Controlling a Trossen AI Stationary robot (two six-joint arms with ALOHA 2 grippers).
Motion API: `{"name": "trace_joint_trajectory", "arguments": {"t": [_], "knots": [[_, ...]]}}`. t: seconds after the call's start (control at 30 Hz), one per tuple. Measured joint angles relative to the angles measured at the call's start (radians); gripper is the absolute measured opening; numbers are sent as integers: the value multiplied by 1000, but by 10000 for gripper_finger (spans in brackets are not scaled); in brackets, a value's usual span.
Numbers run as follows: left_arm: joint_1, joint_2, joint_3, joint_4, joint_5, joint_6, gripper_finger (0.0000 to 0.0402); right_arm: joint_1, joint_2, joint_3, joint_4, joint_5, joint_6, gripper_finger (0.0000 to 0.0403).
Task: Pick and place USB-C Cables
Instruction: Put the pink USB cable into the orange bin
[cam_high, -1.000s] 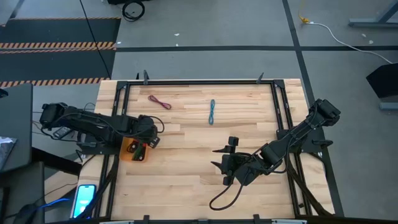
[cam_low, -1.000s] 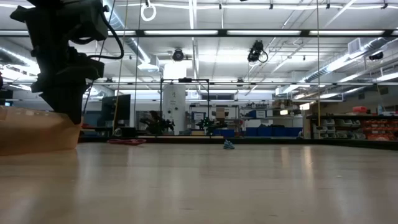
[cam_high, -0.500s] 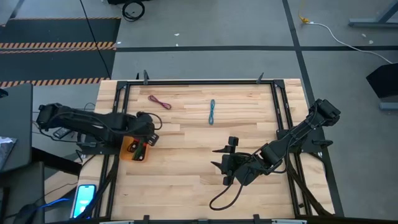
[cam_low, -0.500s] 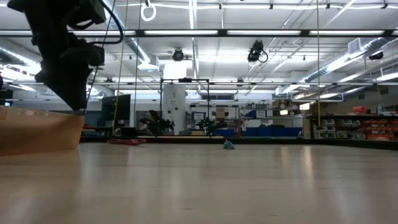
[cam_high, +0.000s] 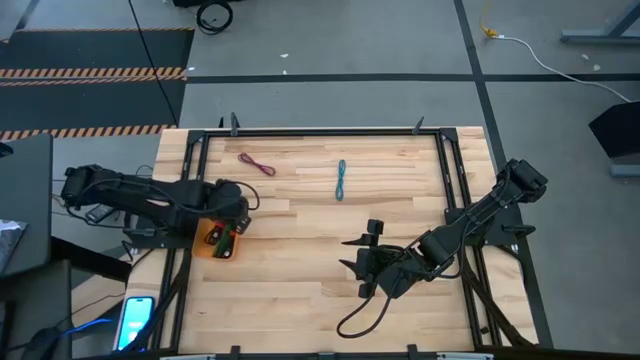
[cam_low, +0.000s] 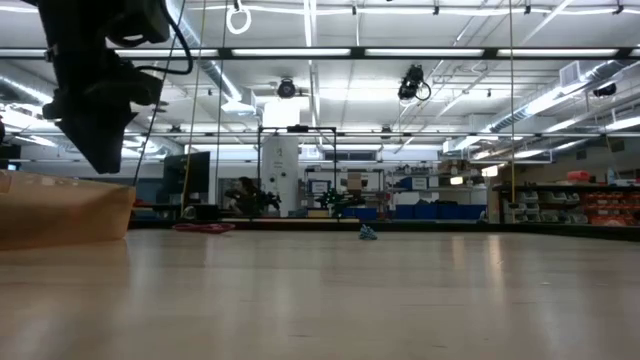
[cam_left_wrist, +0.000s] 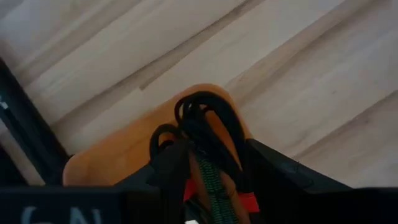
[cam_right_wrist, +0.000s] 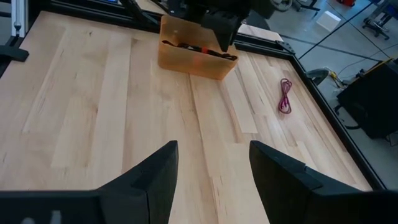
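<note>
An orange bin (cam_high: 216, 243) stands at the table's left edge. In the left wrist view it holds black coils (cam_left_wrist: 205, 124) with red ties (cam_left_wrist: 249, 201) and a green cable (cam_left_wrist: 212, 184). My left gripper (cam_left_wrist: 211, 158) hangs open just above the bin (cam_low: 60, 210), its fingers pointing down, and holds nothing. The maroon cable (cam_high: 257, 164) lies on the far left of the table. The teal-blue cable (cam_high: 341, 179) lies near the far middle. My right gripper (cam_right_wrist: 214, 180) waits open, high over the table's near right part (cam_high: 365, 262).
A black frame (cam_high: 320, 131) runs around the wooden table. A phone (cam_high: 135, 318) lies off the near left corner. Bare wood stretches between the bin, the two loose cables and my right gripper.
My left gripper has risen out of the bin and shifted slightly toward the table's left edge. The cables stay in the bin.
</note>
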Motion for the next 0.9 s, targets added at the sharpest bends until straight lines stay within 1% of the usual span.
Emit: {"name": "trace_joint_trajectory", "arguments": {"t": [0.07, 0.17, 0.33, 0.4, 0.5, 0.6, 0.7, 0.83, 0.9], "knots": [[-8, 20, 0, 12, -24, 11, 166, 0, 0, 0, 0, 0, -1, 205], [-17, 37, 0, 37, -97, 37, 166, 0, 0, 0, 0, 0, -1, 205], [-21, 25, 3, 60, -204, 92, 166, 0, 0, 0, -3, 0, -1, 205], [-21, 26, 21, 73, -227, 153, 166, 0, 0, 0, -3, 0, -1, 205], [-20, 25, 52, 110, -241, 326, 166, 0, 0, 0, -2, 0, 3, 205], [12, 25, 63, 166, -238, 545, 166, 0, 0, 0, -2, 0, 21, 205], [91, 26, 75, 174, -222, 694, 166, 3, 0, 0, -8, 0, 55, 205], [238, 26, 82, 211, -116, 818, 166, 6, 0, 0, -19, 6, 91, 205], [309, 26, 83, 256, -49, 888, 166, 6, 0, 0, -29, 35, 110, 205]]}}
